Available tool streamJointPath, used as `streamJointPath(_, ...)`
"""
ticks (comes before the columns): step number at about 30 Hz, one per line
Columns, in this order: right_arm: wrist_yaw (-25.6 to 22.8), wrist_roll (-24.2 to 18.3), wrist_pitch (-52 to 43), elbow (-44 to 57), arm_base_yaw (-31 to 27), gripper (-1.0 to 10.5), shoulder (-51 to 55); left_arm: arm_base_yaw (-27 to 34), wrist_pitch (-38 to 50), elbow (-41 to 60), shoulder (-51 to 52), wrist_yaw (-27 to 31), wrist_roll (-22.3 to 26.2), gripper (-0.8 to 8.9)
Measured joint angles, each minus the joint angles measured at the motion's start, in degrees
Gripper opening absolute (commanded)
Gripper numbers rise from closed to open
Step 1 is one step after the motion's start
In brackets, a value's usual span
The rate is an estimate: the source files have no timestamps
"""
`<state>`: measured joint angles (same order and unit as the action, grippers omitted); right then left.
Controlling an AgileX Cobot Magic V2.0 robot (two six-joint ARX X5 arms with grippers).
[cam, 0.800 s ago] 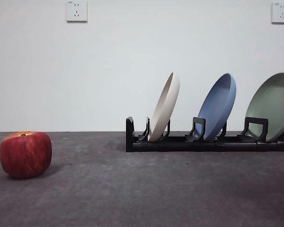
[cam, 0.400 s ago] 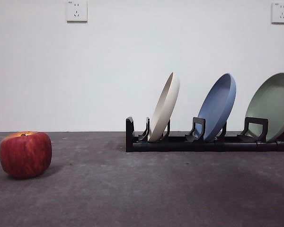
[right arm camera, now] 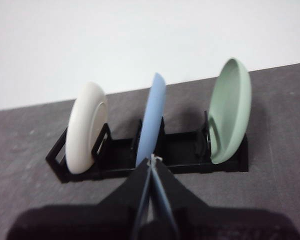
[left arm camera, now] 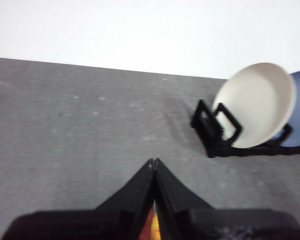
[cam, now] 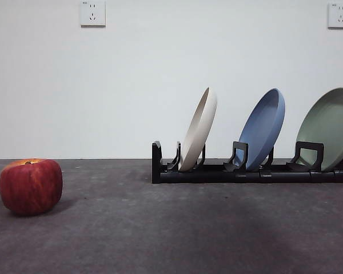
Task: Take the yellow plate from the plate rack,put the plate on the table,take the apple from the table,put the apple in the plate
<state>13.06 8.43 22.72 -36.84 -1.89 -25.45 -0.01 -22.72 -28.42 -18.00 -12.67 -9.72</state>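
Note:
The yellow plate [cam: 199, 130] stands on edge in the leftmost slot of the black plate rack [cam: 217, 173], leaning right. The red apple [cam: 31, 186] sits on the dark grey table [cam: 160, 234] at the far left. No arm shows in the front view. My left gripper [left arm camera: 153, 161] is shut and empty, above the table, with the yellow plate [left arm camera: 255, 102] and rack [left arm camera: 210, 135] off to its side. My right gripper [right arm camera: 151, 159] is shut and empty, facing the rack [right arm camera: 120, 155], tips lined up with the blue plate; the yellow plate [right arm camera: 87, 127] is one slot over.
A blue plate [cam: 264, 128] fills the rack's middle slot and a pale green plate [cam: 330, 127] the right one; both show in the right wrist view too, blue [right arm camera: 152, 115] and green [right arm camera: 230, 110]. A white wall with two sockets stands behind.

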Motion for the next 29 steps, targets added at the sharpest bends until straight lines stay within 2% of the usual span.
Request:
streamJointPath(6, 0.92, -6.29, 15.87, -13.60, 0.00, -0.2, -7.96, 0.00, -5.05, -9.55, -7.28, -6.82, 0.13, -0.08)
streamJointPath(10, 1.79, -9.57, 23.41, -18.51, 0.00, -0.2, -9.73, 0.00, -10.47, -15.63, -11.37, -9.66, 1.22, -0.08)
streamJointPath(18, 1.97, -11.02, 27.10, -22.64, 0.00, -0.2, -9.66, -2.38, -16.66, -24.11, -15.37, -10.03, 4.22, -0.08)
streamJointPath(26, 2.27, -11.08, 28.92, -22.64, 0.00, 0.1, -9.73, -3.93, -17.18, -24.30, -15.63, -10.08, 5.22, 0.02)
streamJointPath(27, 2.34, -11.08, 28.92, -22.64, 0.00, 0.1, -9.73, -3.96, -17.20, -24.30, -15.63, -10.12, 5.22, 0.13)
streamJointPath(28, 2.38, -11.08, 28.92, -22.64, 0.00, 0.2, -9.73, -3.98, -17.18, -24.30, -15.63, -10.47, 5.22, 0.69)
streamJointPath(29, 2.40, -11.13, 28.89, -22.64, 0.00, 0.8, -9.73, -3.98, -17.18, -24.30, -15.63, -10.97, 5.20, 1.73)
